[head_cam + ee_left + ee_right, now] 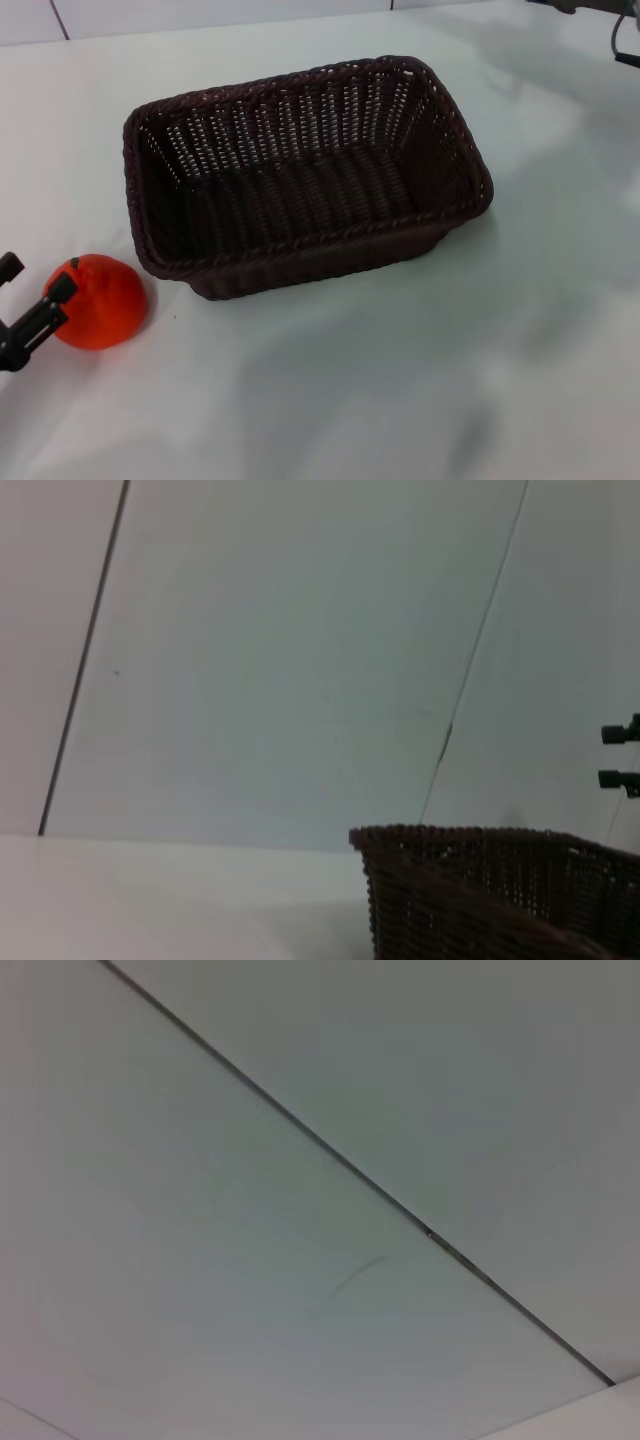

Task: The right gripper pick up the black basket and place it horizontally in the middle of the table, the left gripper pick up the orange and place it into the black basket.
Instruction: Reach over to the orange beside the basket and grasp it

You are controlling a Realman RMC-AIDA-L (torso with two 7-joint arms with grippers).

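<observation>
Upright black basket [300,170] mid-table, orange [98,300] beside it

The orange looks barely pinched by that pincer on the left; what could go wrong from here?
1. The left pincer touches only the near side of the round orange, so the fruit may roll away across the glossy table.
2. The black basket has a raised braided rim; a low carry could knock the orange against it.

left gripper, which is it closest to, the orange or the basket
The orange. The left gripper has a finger against its left side, while the black basket sits apart, farther right on the table.
</observation>
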